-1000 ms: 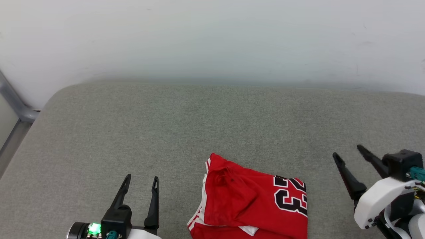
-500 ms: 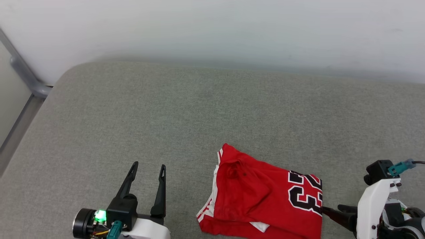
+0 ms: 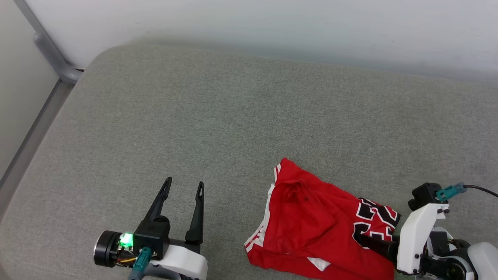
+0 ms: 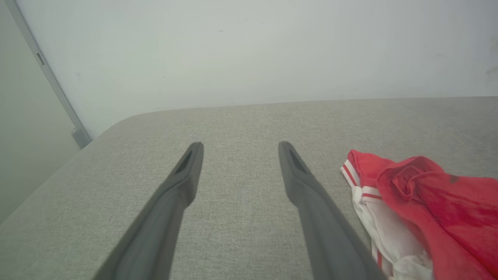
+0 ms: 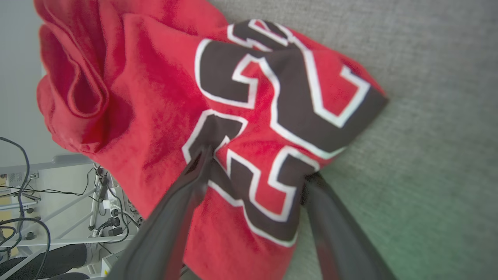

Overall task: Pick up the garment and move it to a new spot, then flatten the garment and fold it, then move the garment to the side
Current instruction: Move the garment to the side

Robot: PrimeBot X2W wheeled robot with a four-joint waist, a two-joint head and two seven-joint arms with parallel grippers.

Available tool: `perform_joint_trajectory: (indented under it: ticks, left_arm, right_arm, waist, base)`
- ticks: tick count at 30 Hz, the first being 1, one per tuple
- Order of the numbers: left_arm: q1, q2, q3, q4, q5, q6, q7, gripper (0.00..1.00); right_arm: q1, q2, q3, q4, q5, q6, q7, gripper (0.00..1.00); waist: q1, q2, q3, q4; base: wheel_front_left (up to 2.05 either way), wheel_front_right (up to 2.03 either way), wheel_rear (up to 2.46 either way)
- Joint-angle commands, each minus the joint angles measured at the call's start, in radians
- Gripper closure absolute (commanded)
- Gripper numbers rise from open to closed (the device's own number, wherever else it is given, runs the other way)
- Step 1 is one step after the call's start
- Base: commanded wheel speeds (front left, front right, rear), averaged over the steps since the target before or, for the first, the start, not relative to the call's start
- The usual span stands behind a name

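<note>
The garment (image 3: 311, 221) lies crumpled on the grey cushion, red with a black white-outlined number toward its right end and white striped trim on its left edge. My right gripper (image 3: 362, 239) is low at the garment's right end. In the right wrist view my right gripper (image 5: 256, 167) stands open, one finger lying on the number of the garment (image 5: 155, 97) and the other at the cloth's edge. My left gripper (image 3: 183, 186) is open over bare cushion left of the garment. The left wrist view has my left gripper (image 4: 237, 146) empty, with the garment (image 4: 420, 194) to its right.
The grey cushion (image 3: 218, 116) runs back to a white wall (image 3: 272, 23). A grey metal post (image 3: 50, 50) slants at the far left corner. Cables and stands (image 5: 46, 202) lie beyond the cushion's near edge in the right wrist view.
The head camera has shifted, so the whole picture moved. My right gripper has come down from beside the garment to its right end, with its fingers now at the number. The left gripper keeps its pose.
</note>
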Motion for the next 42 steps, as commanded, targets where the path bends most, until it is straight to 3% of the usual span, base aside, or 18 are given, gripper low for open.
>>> perform_joint_trajectory:
  ticks: [1,2,3,12,18,24,33,42]
  left_arm:
    - [-0.015,-0.001,0.000,0.001,0.005,-0.002,-0.005,0.00]
    - [-0.015,-0.002,0.000,0.002,0.005,-0.001,-0.005,0.00]
    - [-0.014,-0.002,0.000,0.003,0.004,-0.001,-0.005,0.00]
    - [0.034,-0.003,0.012,0.012,-0.001,0.012,-0.004,0.00]
    - [0.070,-0.004,0.025,0.001,-0.010,0.017,-0.004,0.00]
    - [0.074,-0.006,0.036,-0.016,-0.012,0.019,-0.004,0.00]
    - [0.007,-0.002,0.046,-0.046,0.002,0.013,-0.004,0.00]
    - [-0.114,0.033,0.040,-0.072,0.026,-0.014,-0.004,0.00]
  right_arm:
    - [0.005,0.016,0.034,0.025,-0.007,-0.001,-0.013,0.00]
    - [0.004,0.015,0.046,0.026,-0.006,-0.001,-0.027,0.62]
    - [-0.001,0.011,0.053,0.023,-0.005,-0.001,-0.046,1.00]
    - [-0.066,-0.082,0.161,-0.094,-0.025,-0.001,-0.178,1.00]
    - [-0.097,-0.195,0.254,-0.207,-0.070,-0.001,-0.201,1.00]
    - [-0.131,-0.297,0.260,-0.261,-0.107,-0.001,-0.180,1.00]
    - [-0.221,-0.398,0.188,-0.236,-0.104,-0.001,-0.168,1.00]
    - [-0.353,-0.518,0.102,-0.085,-0.184,-0.001,-0.188,1.00]
  waist:
    - [-0.0001,0.0000,0.001,0.005]
    - [-0.0001,0.0000,0.001,0.006]
    - [-0.0001,0.0000,-0.001,0.006]
    - [-0.0001,0.0000,-0.070,-0.036]
    - [-0.0001,0.0000,-0.114,-0.123]
    - [-0.0001,0.0000,-0.106,-0.219]
    - [-0.0001,0.0000,0.008,-0.368]
    - [-0.0001,0.0000,0.186,-0.386]
  base:
    - [0.00,0.00,0.00]
    - [0.00,0.00,0.00]
    - [0.00,0.00,0.00]
    - [0.00,0.00,0.00]
    - [0.00,0.00,0.00]
    - [0.00,0.00,0.00]
    - [0.00,0.00,0.00]
    - [0.00,0.00,0.00]
